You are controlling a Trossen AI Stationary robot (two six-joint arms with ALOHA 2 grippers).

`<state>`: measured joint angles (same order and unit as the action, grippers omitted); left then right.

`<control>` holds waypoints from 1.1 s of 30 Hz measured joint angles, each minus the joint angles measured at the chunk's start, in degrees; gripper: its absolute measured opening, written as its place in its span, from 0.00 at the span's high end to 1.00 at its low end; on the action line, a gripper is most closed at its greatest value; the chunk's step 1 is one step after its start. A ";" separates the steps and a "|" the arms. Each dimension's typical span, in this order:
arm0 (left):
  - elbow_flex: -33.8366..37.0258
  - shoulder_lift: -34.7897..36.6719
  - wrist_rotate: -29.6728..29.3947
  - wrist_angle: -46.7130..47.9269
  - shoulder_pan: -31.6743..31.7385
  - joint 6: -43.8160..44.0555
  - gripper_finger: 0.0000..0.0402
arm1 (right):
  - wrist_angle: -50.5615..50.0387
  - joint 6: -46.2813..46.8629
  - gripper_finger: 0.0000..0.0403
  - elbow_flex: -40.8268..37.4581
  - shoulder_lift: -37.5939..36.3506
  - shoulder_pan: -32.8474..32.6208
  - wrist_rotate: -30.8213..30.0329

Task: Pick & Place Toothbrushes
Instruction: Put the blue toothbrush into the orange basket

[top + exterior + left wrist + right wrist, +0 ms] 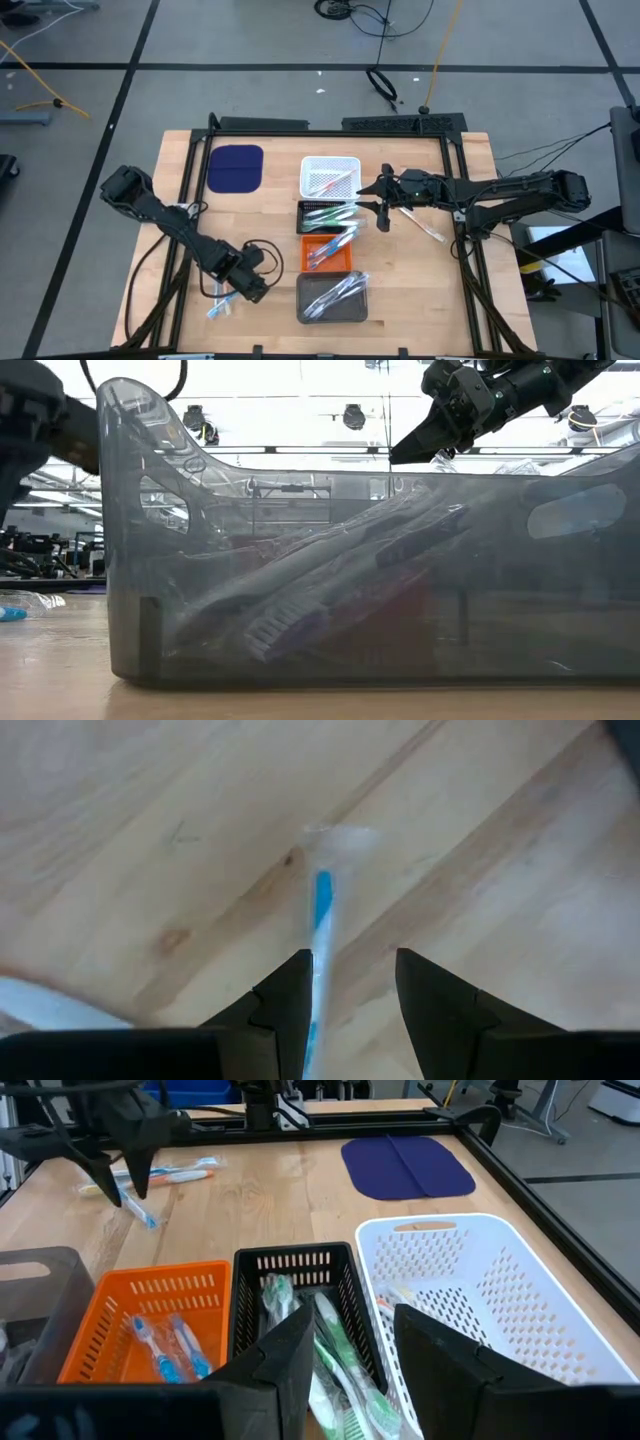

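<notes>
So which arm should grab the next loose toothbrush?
Left, probably. The left gripper is low over the blue toothbrush lying on the table, open fingers straddling it. The right gripper hangs open over the black tray, close to a loose brush on the table.

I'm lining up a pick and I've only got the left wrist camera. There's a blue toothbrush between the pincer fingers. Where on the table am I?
Observer: In the high view, the left pincer is on the table's left side, just left of the grey tray.
Operator: Which tray takes the blue ones?
Observer: The orange tray already holds blue toothbrushes.
Operator: Is the other arm in my way?
Observer: No. The right pincer hangs open by the black tray, on the far side of the tray row from yours.
</notes>
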<state>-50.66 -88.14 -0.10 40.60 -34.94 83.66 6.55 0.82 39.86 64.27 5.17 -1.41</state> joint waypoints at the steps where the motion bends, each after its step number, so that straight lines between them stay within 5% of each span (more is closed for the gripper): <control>1: 0.54 0.00 0.01 -0.42 -0.10 0.08 0.64 | 0.02 0.02 0.67 0.00 0.00 0.00 0.00; 27: 5.13 -5.43 4.09 -9.25 -0.61 -0.67 0.64 | -0.11 0.02 0.67 0.02 0.00 -0.02 0.04; 33: 5.25 -5.21 5.47 -7.67 0.48 -0.02 0.81 | -0.09 0.28 0.67 0.00 0.00 -0.02 0.04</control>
<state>-45.41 -93.34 5.37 32.93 -34.45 83.64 6.46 1.09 39.86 64.27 5.15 -1.37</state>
